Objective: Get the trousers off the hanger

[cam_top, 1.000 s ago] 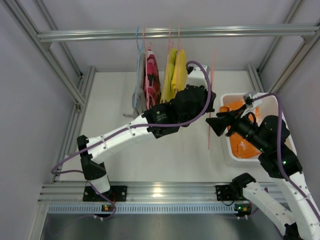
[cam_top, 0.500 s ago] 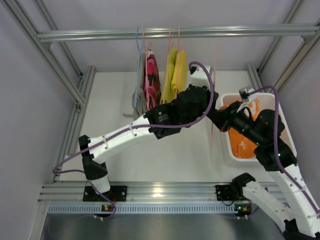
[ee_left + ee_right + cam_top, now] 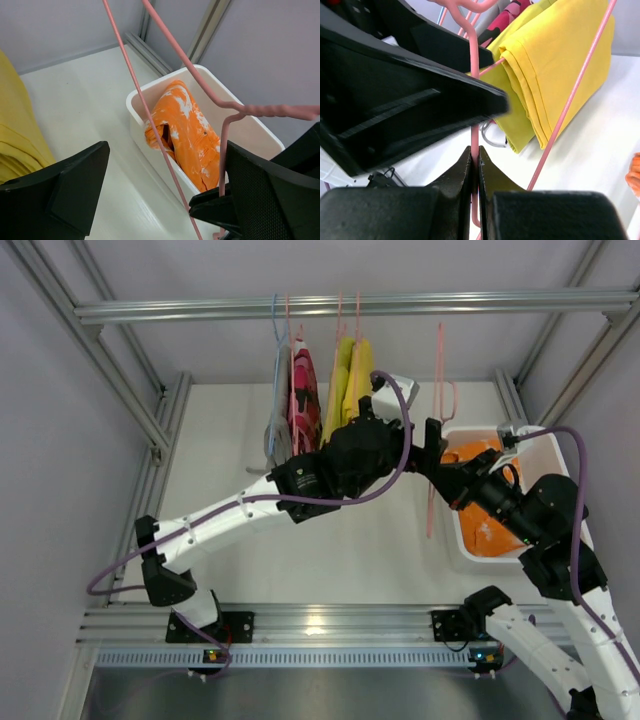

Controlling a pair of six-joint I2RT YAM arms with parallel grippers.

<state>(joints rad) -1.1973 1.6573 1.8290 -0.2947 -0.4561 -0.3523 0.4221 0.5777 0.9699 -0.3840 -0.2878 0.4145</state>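
Observation:
The orange trousers (image 3: 482, 532) with white blotches lie crumpled in the white bin (image 3: 562, 476), off the hanger; the left wrist view shows them too (image 3: 187, 135). The thin pink hanger (image 3: 438, 365) hangs bare in the air left of the bin, its long loop reaching down (image 3: 150, 115). My right gripper (image 3: 436, 466) is shut on the hanger's wire (image 3: 474, 60), with both jaws pinching it (image 3: 475, 150). My left gripper (image 3: 414, 422) stands wide open around the hanger (image 3: 165, 150) and does not touch it.
On the top rail (image 3: 200, 308) hang yellow-green garments (image 3: 350, 380), a pink-and-black garment (image 3: 303, 390) and a blue-grey hanger (image 3: 275, 340), just behind my left arm. The two grippers are close together beside the bin's left wall (image 3: 150, 87).
The right gripper has closed on the pink hanger, then the left gripper has opened and let it go. The hanger has moved up and slightly right.

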